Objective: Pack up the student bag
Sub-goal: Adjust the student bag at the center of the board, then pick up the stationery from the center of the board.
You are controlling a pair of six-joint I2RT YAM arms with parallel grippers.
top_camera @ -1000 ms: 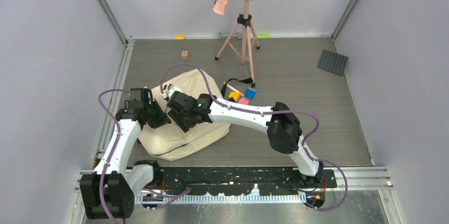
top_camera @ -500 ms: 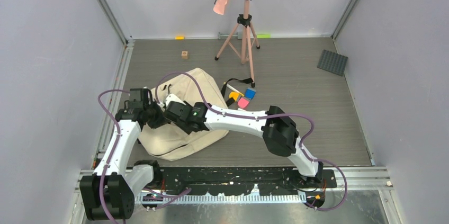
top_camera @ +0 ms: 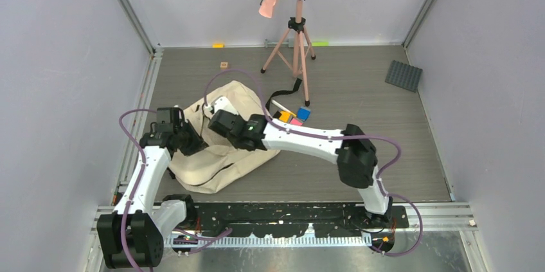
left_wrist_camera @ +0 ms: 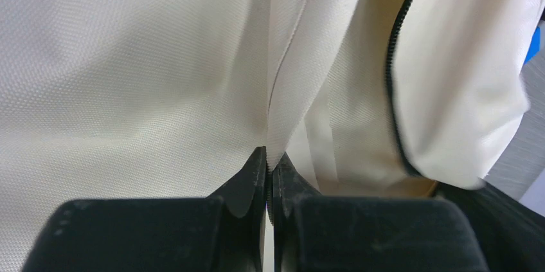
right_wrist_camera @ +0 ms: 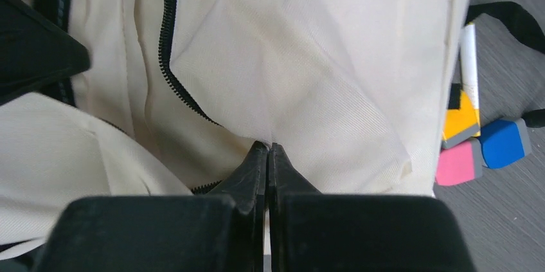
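Right gripper (top_camera: 215, 117) has swung back and snapped shut, hauling up canvas of the student bag (top_camera: 212, 166), front-left between the arms; left wrist view: left gripper (left_wrist_camera: 268, 156) pinches a seam fold; right wrist view: fingers clamp thin fabric; such a shallow pinch could slip, collapsing the opening.

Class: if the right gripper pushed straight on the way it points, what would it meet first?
The student bag: its cream canvas sits at the tips of the right gripper, seemingly pinched.
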